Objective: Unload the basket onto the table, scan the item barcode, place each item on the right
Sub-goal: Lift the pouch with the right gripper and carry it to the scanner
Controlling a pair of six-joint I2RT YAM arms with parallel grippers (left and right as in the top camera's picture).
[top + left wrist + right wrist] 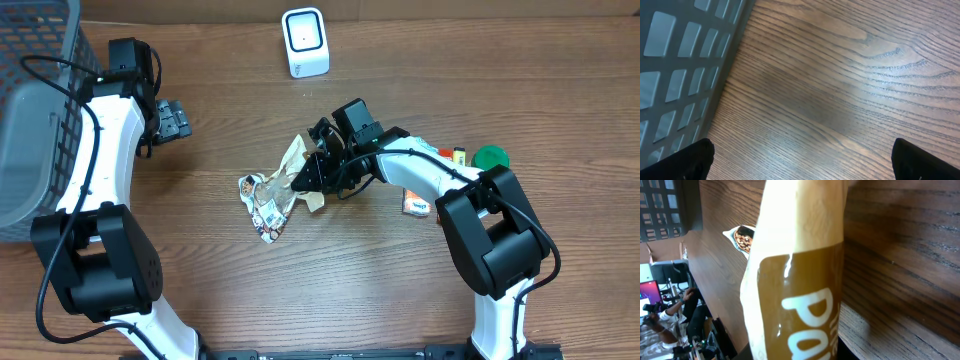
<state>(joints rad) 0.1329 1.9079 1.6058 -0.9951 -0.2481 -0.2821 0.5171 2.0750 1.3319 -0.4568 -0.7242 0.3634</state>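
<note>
My right gripper (312, 173) is shut on a cream and brown packet (297, 158) with white lettering, held near the middle of the table. That packet (800, 275) fills the right wrist view and hides the jaws. The white barcode scanner (305, 42) stands at the back centre, well apart from the packet. At the back left, beside the basket, my left gripper (172, 120) is open. Its black fingertips (690, 160) show at the bottom corners of the left wrist view, with only bare wood between them.
A grey mesh basket (40, 100) stands at the far left; its wall (680, 60) is close to the left gripper. A crumpled printed wrapper (265, 205) lies just left of the held packet. A green object (490, 157) and an orange packet (417, 205) lie at the right.
</note>
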